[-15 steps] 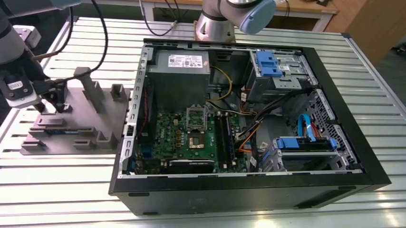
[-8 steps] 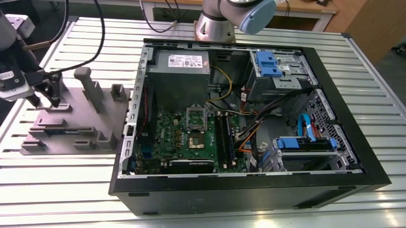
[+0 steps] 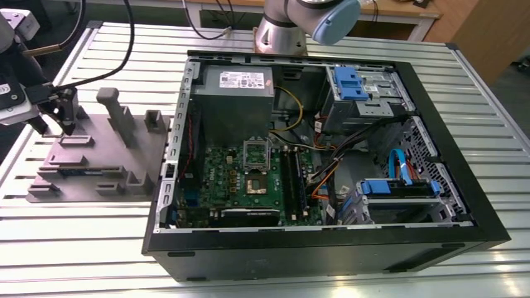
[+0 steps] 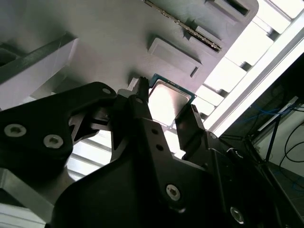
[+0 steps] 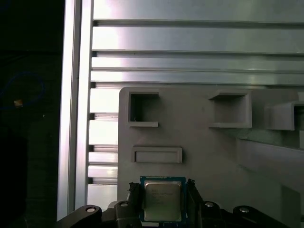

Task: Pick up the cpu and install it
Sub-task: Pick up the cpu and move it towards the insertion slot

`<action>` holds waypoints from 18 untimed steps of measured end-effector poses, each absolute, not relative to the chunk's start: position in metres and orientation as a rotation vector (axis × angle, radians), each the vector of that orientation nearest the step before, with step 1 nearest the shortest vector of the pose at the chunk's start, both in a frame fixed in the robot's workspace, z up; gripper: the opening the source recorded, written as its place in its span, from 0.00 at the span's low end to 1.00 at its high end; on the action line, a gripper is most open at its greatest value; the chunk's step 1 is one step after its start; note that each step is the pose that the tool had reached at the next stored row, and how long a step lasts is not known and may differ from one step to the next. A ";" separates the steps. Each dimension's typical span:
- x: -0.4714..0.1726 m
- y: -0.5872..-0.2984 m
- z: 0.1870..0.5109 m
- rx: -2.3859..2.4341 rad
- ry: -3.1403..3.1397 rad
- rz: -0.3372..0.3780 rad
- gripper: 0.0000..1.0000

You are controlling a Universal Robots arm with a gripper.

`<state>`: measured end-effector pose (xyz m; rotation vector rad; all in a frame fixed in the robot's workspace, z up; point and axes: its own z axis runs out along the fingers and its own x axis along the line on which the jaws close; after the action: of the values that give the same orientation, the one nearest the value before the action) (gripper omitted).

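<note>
Slatted aluminium worktop [image 3: 348, 43] is carrying an open black computer case [image 3: 463, 205], with its green motherboard [image 3: 248, 180] lying face up inside. Just beside the case, toward the exterior view's left, a grey moulded fixture [image 3: 91, 177] is sitting on the slats. The hand [image 3: 66, 127] is hanging over the part of that fixture farthest toward the exterior view's left, well apart from the case. In both wrist views the cpu [image 5: 162, 202] [image 4: 167, 100] is held up above the fixture's grey surface, silvery top showing, near a shallow rectangular pocket [image 5: 156, 155]. Black fingers [image 5: 192, 190] are flanking two opposite edges and pinching it between them. Beyond the case, the arm's base [image 3: 282, 31] is standing on the worktop.
</note>
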<state>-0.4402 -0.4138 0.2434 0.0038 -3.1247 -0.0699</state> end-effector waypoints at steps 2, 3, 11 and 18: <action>-0.440 -0.414 0.243 0.004 -3.125 -0.070 0.47; -0.440 -0.414 0.243 0.004 -3.125 -0.070 0.47; -0.440 -0.414 0.245 0.004 -3.125 -0.070 0.47; -0.440 -0.414 0.246 -0.004 -3.125 -0.070 0.47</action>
<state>-0.4403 -0.4138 0.2455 -0.0036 -3.1246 -0.0700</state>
